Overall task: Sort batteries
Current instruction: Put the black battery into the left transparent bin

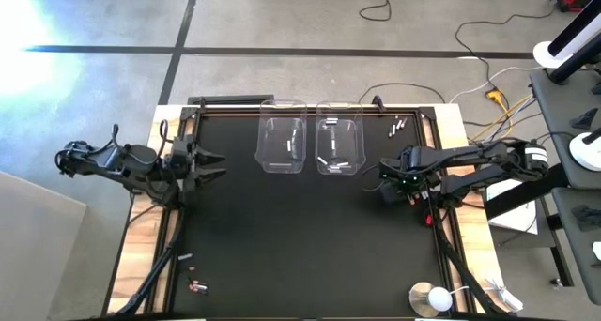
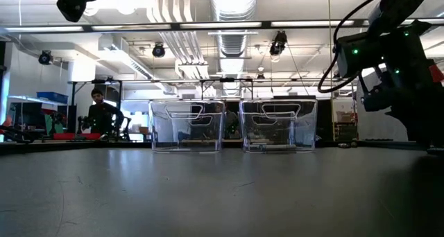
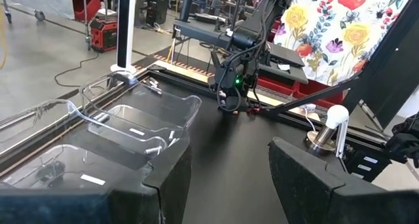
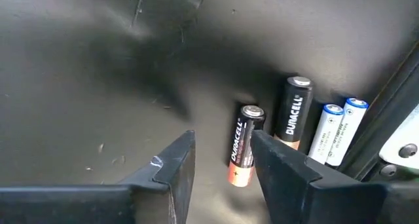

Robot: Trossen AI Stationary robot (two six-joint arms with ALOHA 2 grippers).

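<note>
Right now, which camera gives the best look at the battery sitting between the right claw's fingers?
The right wrist view: the dark, copper-ended battery lies on the mat between the right gripper's fingers, label readable. From the high view, that gripper hides it. The low view and the left wrist view show the arm but not that battery.

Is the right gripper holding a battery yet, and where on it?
Not yet. The right gripper straddles a black-and-copper battery lying on the mat, fingers on either side of its copper end with gaps showing. The left gripper holds nothing.
</note>
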